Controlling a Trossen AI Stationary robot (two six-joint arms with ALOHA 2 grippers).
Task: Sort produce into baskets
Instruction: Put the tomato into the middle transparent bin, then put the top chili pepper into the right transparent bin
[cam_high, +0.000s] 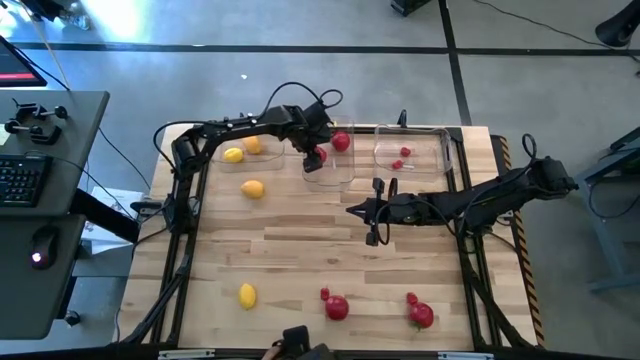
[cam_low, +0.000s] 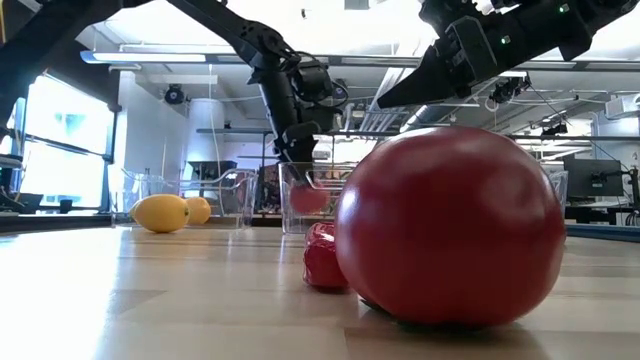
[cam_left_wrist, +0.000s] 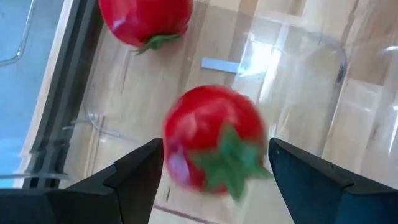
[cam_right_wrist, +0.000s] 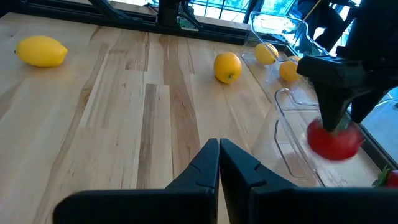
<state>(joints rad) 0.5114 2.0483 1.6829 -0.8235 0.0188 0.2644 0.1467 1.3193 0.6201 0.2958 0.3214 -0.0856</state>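
Three clear bins stand along the table's far edge. The left bin holds two yellow fruits. The middle bin holds a red fruit. The right bin holds two tiny red berries. My left gripper is open, pointing down into the middle bin, with a green-topped red fruit between its fingertips. My right gripper is shut and empty above the table's middle; its shut fingers also show in the right wrist view. My left gripper's open fingers stand on either side of the green-topped red fruit's round body, coming from above and pointing down. The fruit is blurred, with its green top toward the wrist. I cannot tell whether the fingers touch it.
Loose on the table lie a yellow fruit near the left bin, another near the front edge, two larger red fruits, and two small berries. One red fruit looms large in the low view.
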